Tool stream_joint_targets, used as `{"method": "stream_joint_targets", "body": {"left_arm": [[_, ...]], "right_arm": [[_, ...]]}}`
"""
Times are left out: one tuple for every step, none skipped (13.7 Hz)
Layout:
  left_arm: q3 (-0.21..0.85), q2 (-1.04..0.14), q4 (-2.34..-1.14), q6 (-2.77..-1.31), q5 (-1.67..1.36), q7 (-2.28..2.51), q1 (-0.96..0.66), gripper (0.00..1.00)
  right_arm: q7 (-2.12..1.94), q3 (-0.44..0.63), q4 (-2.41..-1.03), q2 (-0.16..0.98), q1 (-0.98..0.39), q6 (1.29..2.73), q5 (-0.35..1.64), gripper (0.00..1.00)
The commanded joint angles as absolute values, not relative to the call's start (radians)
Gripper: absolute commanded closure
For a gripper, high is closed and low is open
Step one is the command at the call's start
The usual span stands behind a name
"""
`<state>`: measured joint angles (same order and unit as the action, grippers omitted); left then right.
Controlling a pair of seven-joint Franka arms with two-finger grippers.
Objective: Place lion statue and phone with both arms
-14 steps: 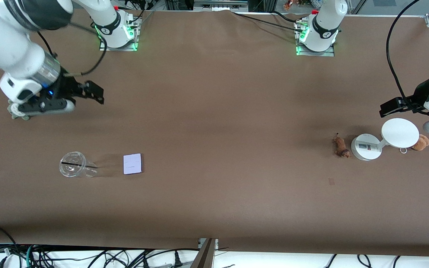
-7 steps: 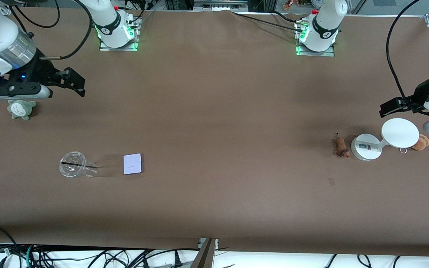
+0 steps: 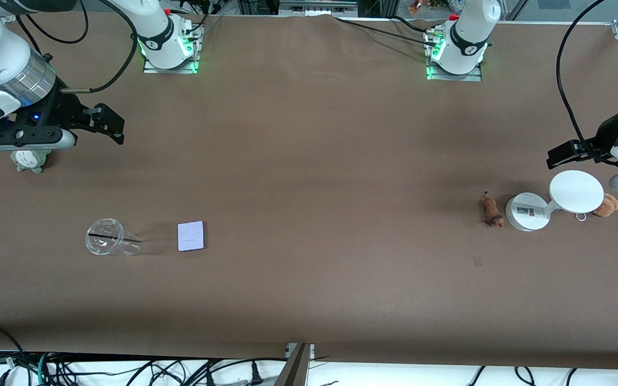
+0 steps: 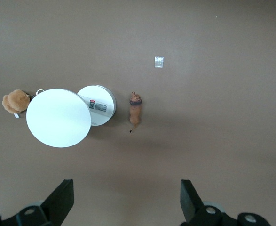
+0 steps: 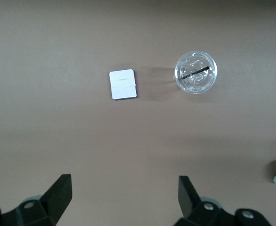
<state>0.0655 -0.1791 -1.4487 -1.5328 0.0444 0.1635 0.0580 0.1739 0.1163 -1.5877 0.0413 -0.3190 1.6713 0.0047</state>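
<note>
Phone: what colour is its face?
Pale lavender-white phone, faint line marks; clearest in the right wrist view.

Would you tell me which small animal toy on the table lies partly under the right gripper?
The grey-green plush toy, under the right gripper; the brown lion statue and orange-brown plush lie toward the left arm's end.

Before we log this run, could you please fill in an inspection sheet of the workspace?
Surface: brown table, one small pale mark.
Job's things: phone flat beside the clear cup; lion statue beside the white stand.
Clutter: orange-brown plush, grey-green plush.
Grippers: right gripper open, above the grey-green plush; left gripper open, above the white stand.
Cables: black cables below the table edge.
Surroundings: metal framing and equipment beyond the table's far edge.
</note>
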Motion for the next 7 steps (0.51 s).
{"method": "stream_joint_targets", "body": {"left_arm": [[0.061,-0.172,-1.451,-1.525,0.055,0.16,0.051,0.0],[0.061,-0.172,-1.451,-1.525,0.055,0.158,0.052,0.0],[0.061,-0.173,-1.451,-1.525,0.055,0.158,0.054,0.0],[0.061,-0.173,-1.451,-1.525,0.055,0.158,0.057,0.0],[0.061,-0.173,-1.451,-1.525,0.055,0.16,0.057,0.0],[0.061,-0.175,-1.451,-1.525,0.055,0.16,0.055,0.0],[0.061,-0.175,-1.451,-1.525,0.055,0.16,0.055,0.0]], "right_arm": [[0.181,0.114,-1.554,0.051,-0.318,1.631,-0.009,0.0],[0.181,0.114,-1.552,0.051,-0.319,1.625,-0.009,0.0],[0.181,0.114,-1.552,0.051,-0.319,1.623,-0.009,0.0],[0.179,0.114,-1.552,0.051,-0.318,1.615,-0.008,0.0],[0.178,0.115,-1.552,0.051,-0.316,1.611,-0.006,0.0],[0.176,0.115,-1.552,0.052,-0.313,1.611,-0.008,0.0],[0.176,0.115,-1.552,0.052,-0.311,1.612,-0.008,0.0]]}}
